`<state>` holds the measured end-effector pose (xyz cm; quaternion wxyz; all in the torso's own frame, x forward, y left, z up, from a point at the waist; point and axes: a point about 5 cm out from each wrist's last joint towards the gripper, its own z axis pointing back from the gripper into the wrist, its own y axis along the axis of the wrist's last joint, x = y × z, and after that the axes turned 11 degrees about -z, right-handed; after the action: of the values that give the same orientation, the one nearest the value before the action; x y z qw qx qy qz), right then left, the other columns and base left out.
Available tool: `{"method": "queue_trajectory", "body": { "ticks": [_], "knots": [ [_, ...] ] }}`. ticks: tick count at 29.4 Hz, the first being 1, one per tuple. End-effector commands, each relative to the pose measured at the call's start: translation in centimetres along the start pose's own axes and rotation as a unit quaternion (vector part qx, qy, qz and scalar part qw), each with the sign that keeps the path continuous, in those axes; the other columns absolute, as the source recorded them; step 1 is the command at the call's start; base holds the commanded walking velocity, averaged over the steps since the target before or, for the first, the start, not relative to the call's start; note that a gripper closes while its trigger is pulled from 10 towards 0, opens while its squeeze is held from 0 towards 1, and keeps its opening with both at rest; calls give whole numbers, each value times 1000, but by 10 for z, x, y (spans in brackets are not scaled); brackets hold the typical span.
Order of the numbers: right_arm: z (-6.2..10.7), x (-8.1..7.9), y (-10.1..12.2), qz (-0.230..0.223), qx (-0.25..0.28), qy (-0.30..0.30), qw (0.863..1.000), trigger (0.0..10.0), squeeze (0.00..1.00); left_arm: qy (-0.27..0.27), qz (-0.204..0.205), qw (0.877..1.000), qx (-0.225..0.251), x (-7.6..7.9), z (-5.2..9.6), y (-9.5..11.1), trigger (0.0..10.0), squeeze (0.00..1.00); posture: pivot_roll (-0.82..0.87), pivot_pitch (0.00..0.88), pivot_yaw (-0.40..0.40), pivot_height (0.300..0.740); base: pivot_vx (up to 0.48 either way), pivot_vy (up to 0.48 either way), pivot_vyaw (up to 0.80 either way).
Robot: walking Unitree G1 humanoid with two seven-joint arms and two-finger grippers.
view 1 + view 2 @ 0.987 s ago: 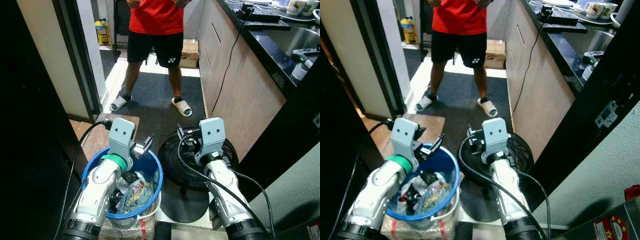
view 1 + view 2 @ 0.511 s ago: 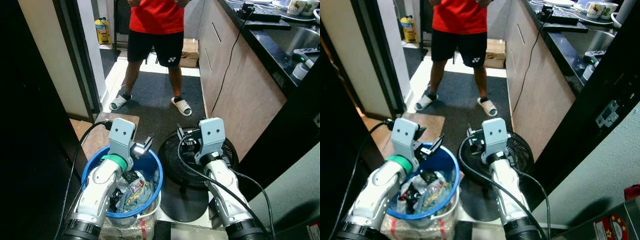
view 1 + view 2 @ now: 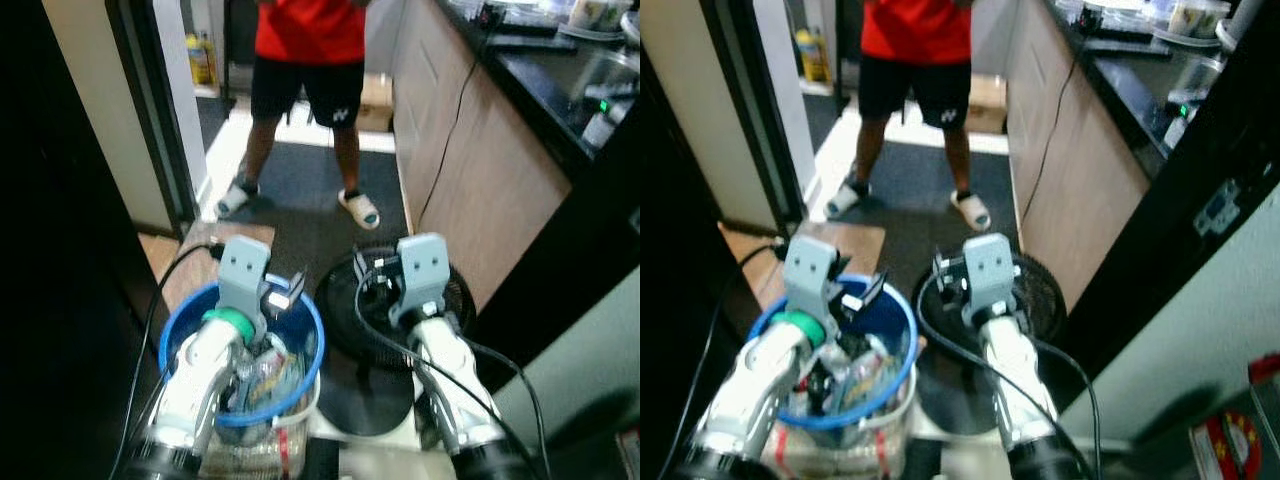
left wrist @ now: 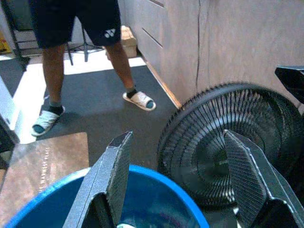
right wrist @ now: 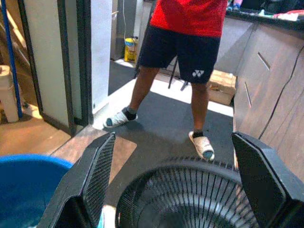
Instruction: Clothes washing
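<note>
Head views now blur and shift: the camera moves, things do not. Left gripper (image 3: 283,293) and right gripper (image 5: 175,185), fingers spread and empty, hover. Clothes (image 3: 262,375) lie in blue basket (image 3: 310,345) at 9 o'clock of the fan (image 4: 223,156); no pickup begun.

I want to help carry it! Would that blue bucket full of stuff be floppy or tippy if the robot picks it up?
The blue bucket looks like hard plastic, so it should probably keep its shape. The clothes heaped inside look soft and would likely flop and shift. It seems to sit on another container, so a push might tip it.
</note>
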<state>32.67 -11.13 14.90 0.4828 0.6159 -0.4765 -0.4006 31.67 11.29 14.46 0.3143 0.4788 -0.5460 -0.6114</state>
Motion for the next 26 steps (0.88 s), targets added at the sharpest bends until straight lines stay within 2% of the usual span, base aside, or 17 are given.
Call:
{"method": "queue_trajectory", "body": {
  "ticks": [1, 11, 13, 16, 20, 26],
  "knots": [
    [2, 1, -3, 0, -7, -1, 1000, 10000, 0, -5, -3, 1000, -13, 3, 2, -6, 10000, 0, 73, 33, -2, 615, 0, 0, 0],
    [0, 3, 3, 5, 3, 0, 1000, 10000, 0, -6, -3, 1000, -14, 3, 2, -5, 10000, 0, 76, 38, 0, 580, 0, 0, 0],
    [-7, 10, 23, 5, 34, -5, 999, 10000, 0, 2, 16, 1000, -12, 1, 1, -2, 10000, 0, 72, 45, 3, 570, 0, 0, 0],
    [-7, 10, 23, 5, 34, -5, 999, 10000, 0, 2, 16, 1000, -12, 1, 1, -2, 10000, 0, 72, 45, 3, 570, 0, 0, 0],
    [-16, 14, 48, 6, 74, -1, 997, 10000, 0, 14, 31, 999, 5, -6, -5, 11, 10000, 0, 75, 45, 0, 555, 0, 0, 0],
    [-17, 10, 50, 6, 78, 10, 997, 10000, 0, 18, 28, 999, 7, -8, -5, 12, 10000, 0, 75, 45, 0, 545, 0, 0, 0]
  ]
}}
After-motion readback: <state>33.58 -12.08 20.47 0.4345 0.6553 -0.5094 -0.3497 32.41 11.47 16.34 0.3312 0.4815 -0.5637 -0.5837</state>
